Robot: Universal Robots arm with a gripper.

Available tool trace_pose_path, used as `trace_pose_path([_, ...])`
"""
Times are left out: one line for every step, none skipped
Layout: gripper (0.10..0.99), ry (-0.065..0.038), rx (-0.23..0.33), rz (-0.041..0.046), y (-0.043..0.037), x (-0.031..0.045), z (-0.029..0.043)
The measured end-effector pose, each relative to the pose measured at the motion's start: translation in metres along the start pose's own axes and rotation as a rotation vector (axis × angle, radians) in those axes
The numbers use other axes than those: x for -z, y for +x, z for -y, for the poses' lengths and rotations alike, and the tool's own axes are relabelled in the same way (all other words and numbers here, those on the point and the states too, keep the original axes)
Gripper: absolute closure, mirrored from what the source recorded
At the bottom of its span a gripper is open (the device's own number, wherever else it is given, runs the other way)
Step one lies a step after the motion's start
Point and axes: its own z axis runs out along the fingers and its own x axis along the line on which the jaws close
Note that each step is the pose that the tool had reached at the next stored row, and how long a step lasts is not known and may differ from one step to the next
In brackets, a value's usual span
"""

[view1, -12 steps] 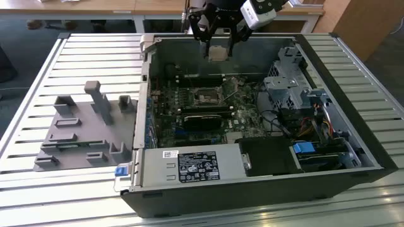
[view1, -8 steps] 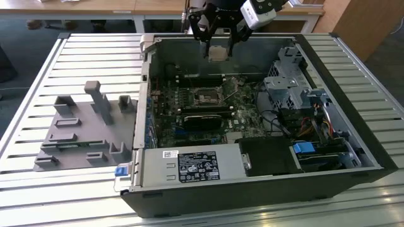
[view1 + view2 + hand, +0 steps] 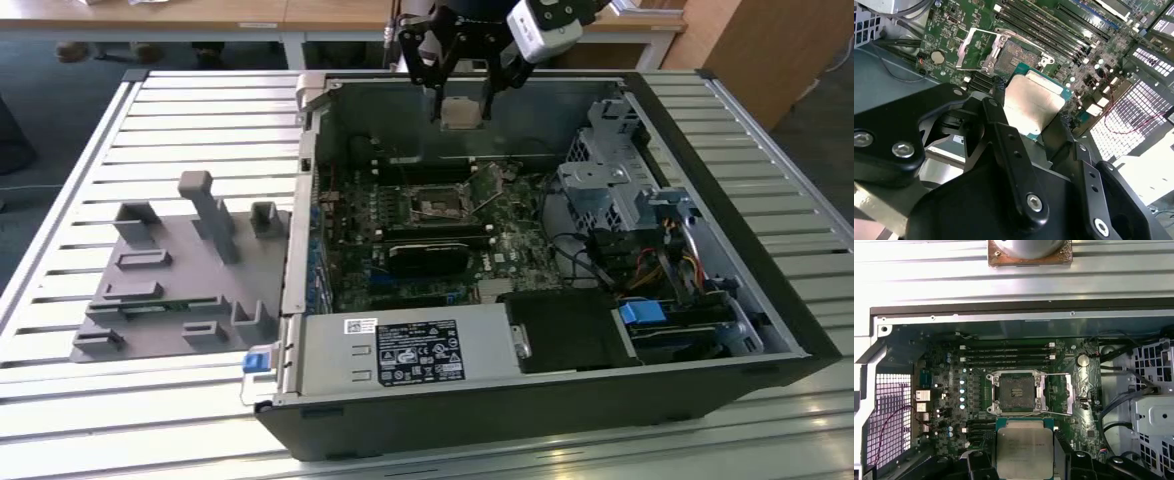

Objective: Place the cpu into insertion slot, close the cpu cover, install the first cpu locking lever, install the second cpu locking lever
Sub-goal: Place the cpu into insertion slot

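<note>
The gripper (image 3: 459, 108) clasps the cpu (image 3: 1024, 452) by its edges, above the far part of the case (image 3: 561, 400) — the insertion slot (image 3: 1016, 394) lies open, nearer, its cpu cover (image 3: 1070, 395) raised. If the chip comes down tilted, it may jam.

Open computer case (image 3: 534, 415), slatted table (image 3: 200, 110), grey tray (image 3: 163, 287) — just beside case

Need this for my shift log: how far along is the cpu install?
Done: nothing is seated yet. The slot is empty and the cover is flipped open beside it. In hand: the gripper grips the cpu by its edges, well clear of the slot. Left: seating the cpu, closing the cover, and both locking steps.
</note>
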Motion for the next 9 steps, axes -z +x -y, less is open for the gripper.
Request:
trace_pose_path([0.545, 0.000, -0.006, 0.0006, 0.0000, -0.0001, 0.0000])
trace_pose_path([0.545, 0.000, -0.012, 0.0011, 0.0000, -0.0001, 0.0000])
trace_pose_path([0.545, 0.000, -0.017, 0.0016, 0.0000, -0.0001, 0.0000])
trace_pose_path([0.545, 0.000, -0.022, 0.0020, 0.0000, -0.0001, 0.0000])
trace_pose_path([0.545, -0.001, -0.027, 0.0025, 0.0000, -0.0001, 0.0000])
trace_pose_path([0.545, -0.001, -0.032, 0.0029, 0.0000, -0.0001, 0.0000])
trace_pose_path([0.545, -0.001, -0.037, 0.0034, 0.0000, -0.0002, 0.0000])
trace_pose_path([0.545, -0.001, -0.042, 0.0038, 0.0000, -0.0002, 0.0000])
trace_pose_path([0.545, -0.001, -0.047, 0.0042, 0.0000, -0.0002, 0.0000])
